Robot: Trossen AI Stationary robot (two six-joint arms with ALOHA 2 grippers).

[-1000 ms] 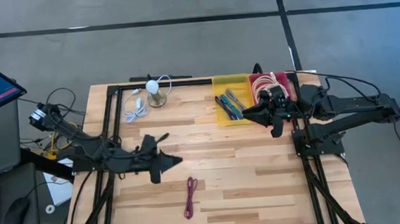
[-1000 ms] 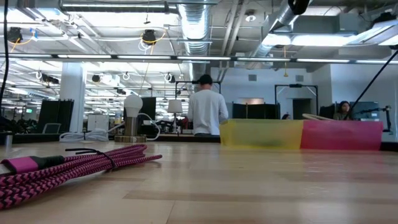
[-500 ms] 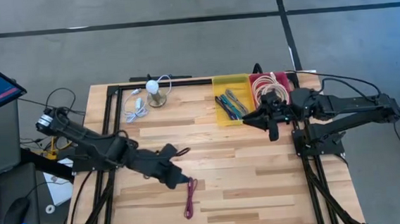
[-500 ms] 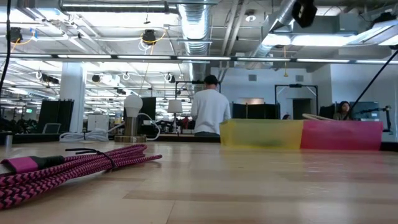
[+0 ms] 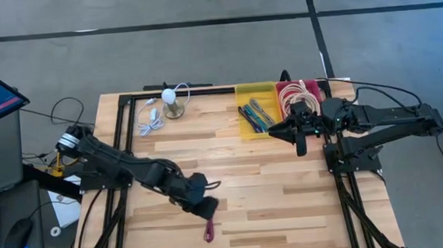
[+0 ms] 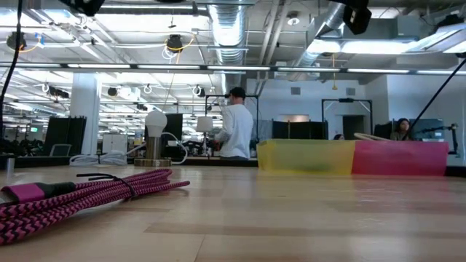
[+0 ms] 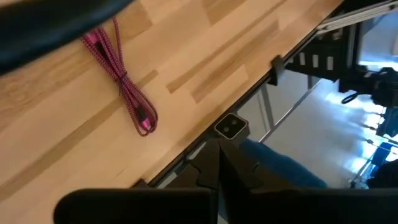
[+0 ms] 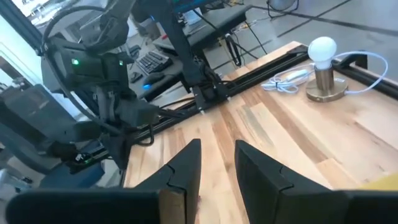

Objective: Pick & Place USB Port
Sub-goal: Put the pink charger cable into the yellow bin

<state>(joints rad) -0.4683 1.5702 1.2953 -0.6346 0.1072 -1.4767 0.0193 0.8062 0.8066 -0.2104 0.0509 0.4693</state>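
Note:
A magenta braided USB cable (image 5: 209,231), bundled with a tie, lies flat on the wooden table near its front edge. It also shows in the left wrist view (image 7: 121,81) and the low view (image 6: 80,193). My left gripper (image 5: 206,207) hovers above the cable's far end and hides part of it; its fingers (image 7: 219,149) look shut and empty. My right gripper (image 5: 297,138) hangs open and empty above the table beside the yellow bin (image 5: 247,130); its fingers show in the right wrist view (image 8: 217,149).
The yellow bin holds several coloured cables. A red bin (image 5: 285,82) beside it holds coiled white cable. A bulb lamp (image 5: 171,102) and a white cable (image 5: 151,121) sit at the far left. A black frame (image 5: 125,138) borders the table. A person (image 6: 234,125) stands in the room behind.
My left gripper has swung toward the table's near edge and right, from the left middle of the table to above the magenta cable's far end. My right gripper has sunk slightly. The cable has not moved.

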